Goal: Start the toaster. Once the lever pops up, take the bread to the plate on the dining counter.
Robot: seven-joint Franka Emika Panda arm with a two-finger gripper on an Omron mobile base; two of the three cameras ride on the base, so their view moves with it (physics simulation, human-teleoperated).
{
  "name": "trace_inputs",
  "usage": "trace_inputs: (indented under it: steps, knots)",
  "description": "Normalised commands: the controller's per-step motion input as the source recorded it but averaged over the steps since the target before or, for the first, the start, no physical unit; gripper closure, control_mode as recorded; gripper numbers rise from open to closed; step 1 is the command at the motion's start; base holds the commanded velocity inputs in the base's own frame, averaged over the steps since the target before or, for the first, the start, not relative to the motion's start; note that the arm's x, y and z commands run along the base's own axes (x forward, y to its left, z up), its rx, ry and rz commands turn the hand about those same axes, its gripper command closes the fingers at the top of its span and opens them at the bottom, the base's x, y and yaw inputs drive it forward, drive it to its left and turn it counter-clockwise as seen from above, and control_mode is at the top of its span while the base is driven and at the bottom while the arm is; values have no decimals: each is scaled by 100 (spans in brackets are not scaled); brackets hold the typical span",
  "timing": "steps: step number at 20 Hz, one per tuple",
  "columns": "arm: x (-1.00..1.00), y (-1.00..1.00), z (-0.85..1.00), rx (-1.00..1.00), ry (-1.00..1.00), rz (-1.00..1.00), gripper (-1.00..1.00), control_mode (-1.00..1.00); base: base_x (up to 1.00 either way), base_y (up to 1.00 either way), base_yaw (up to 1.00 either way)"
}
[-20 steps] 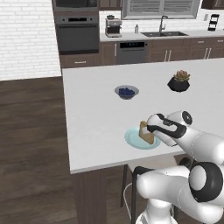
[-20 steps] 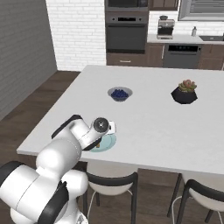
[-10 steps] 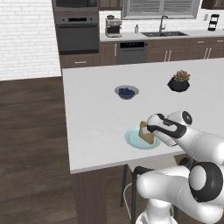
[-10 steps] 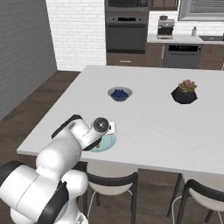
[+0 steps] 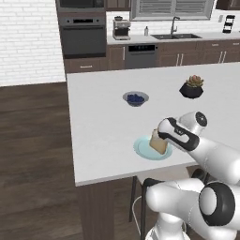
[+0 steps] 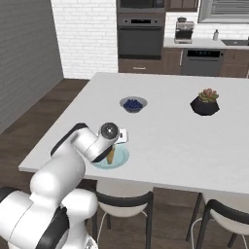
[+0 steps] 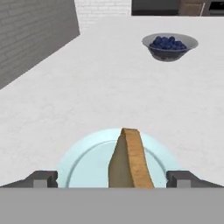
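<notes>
One dining counter [image 5: 103,126], white, fills mid-frame. One plate [image 7: 83,164], pale blue-green, lower centre of hand view. One bread [image 7: 130,159] slice, standing on edge over the plate. One bowl [image 7: 169,46] of blue berries, upper right. One potted plant [image 6: 205,101]. One gripper [image 7: 112,179]: jaws spread wide, the fingers apart from the bread.
</notes>
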Motion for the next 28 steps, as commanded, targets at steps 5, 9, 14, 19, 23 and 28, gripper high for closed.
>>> trace_inputs:
  steps: [5,9,14,19,23,28]
  knots:
    - [0,0,45,0,9,-6,-100,-100,0,0,0]
    - [-2,1,47,-3,15,-8,-100,-100,0,0,0]
    - [-9,9,65,-5,24,-12,-100,-100,0,0,0]
    - [-30,13,60,-9,28,-12,-100,-100,0,0,0]
    - [-86,0,30,-5,15,-6,-100,-100,0,0,0]
    - [-100,1,34,-1,13,-3,-100,-100,0,0,0]
